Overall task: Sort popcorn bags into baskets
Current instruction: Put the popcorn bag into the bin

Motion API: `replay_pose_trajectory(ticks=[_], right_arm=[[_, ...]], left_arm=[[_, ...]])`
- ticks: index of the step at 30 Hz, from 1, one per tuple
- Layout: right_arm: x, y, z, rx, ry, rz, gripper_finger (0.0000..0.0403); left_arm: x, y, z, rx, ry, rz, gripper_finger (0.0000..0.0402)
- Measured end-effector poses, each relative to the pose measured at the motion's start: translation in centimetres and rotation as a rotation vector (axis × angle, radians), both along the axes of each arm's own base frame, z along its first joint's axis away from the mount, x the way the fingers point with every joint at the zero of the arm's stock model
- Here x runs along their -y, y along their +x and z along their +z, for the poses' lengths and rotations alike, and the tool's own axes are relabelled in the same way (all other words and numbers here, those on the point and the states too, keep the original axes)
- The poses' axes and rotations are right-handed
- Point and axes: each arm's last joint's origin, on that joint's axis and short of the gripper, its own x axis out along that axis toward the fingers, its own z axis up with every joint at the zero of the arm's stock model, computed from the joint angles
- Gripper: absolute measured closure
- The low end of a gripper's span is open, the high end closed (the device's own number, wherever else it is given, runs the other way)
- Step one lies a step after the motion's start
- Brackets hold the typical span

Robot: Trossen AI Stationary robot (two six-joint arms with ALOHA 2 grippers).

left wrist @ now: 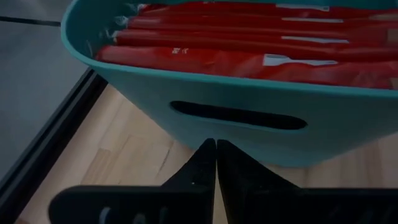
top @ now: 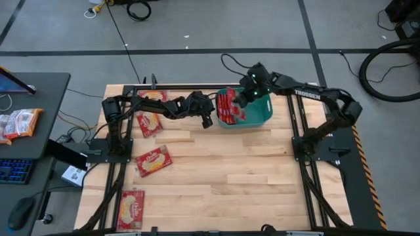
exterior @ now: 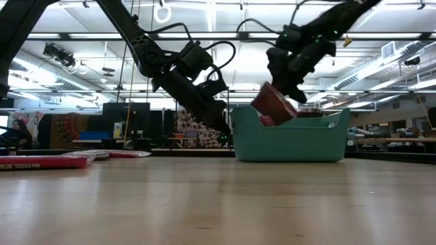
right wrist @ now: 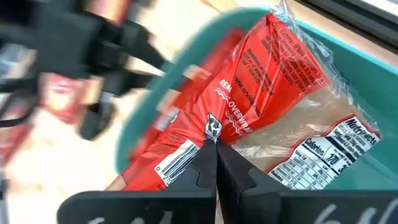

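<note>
The teal basket (top: 252,113) stands at the upper centre of the high view, near the far edge of the wooden table (top: 223,177). Several red popcorn bags (left wrist: 249,37) stand on edge inside it, packed side by side. One further popcorn bag (exterior: 274,104) is tilted over the basket's left rim in the low view, partly above the rim.

The right gripper (exterior: 294,92) is positioned above the basket, at upper centre-right of the high view. Its fingers are pressed together, and the right wrist view shows their tips against the wrapper of the tilted bag; whether they pinch it cannot be told.

The left gripper (left wrist: 216,155) is just beside the basket's left wall, level with the handle slot (left wrist: 239,116). Its fingers are pressed together and grip nothing.

Loose popcorn bags lie flat on the table: two (top: 149,113) at upper left, one (top: 153,160) at centre left, one (top: 132,209) at lower left.
</note>
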Motion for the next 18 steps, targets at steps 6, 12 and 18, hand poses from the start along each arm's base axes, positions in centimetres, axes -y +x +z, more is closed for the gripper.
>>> replay_pose_trajectory(ticks=[6,12,18], right_arm=[[-1.1,-1.4,-3.9,0.165,-0.103,0.024,0.04],[-1.4,-3.0,-7.4,0.274,-0.213,0.0,0.0398],[-1.7,-3.0,-10.3,0.321,-0.202,0.018,0.0396]], left_arm=[[0.0,0.0,0.0,0.0,0.0,0.001,0.0381],[0.0,0.0,0.0,0.0,0.0,0.001,0.0381],[0.0,0.0,0.0,0.0,0.0,0.001,0.0381]])
